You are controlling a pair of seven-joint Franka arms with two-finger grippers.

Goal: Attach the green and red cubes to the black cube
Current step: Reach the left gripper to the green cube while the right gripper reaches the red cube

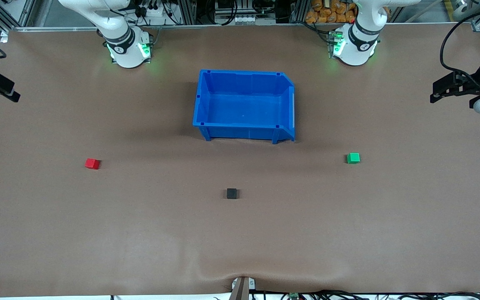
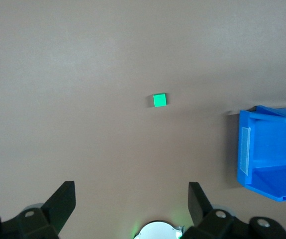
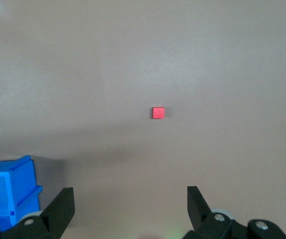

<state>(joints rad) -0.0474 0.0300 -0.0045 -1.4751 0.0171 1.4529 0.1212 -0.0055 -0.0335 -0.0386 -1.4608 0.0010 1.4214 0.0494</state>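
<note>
Nearest, the black cube (image 1: 231,193) sits mid-bench, between red cube (image 1: 92,163) and green cube (image 1: 353,158), likely as anchor. Left pincer (image 2: 132,199) and right pincer (image 3: 130,203) hover released over their cubes.

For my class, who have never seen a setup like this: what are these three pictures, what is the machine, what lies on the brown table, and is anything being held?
The machine is two robot arms bolted along one edge of a brown table. The big picture looks down at them from across the table. The two smaller pictures come from cameras on each arm's wrist, looking down past that arm's own hand.

On the table lie three small cubes and an open blue bin. The black cube sits nearest the front camera. The red cube is toward the right arm's end, the green cube toward the left arm's end.

The left hand is over the table near the green cube, the right hand near the red cube. Both are open and hold nothing.
</note>
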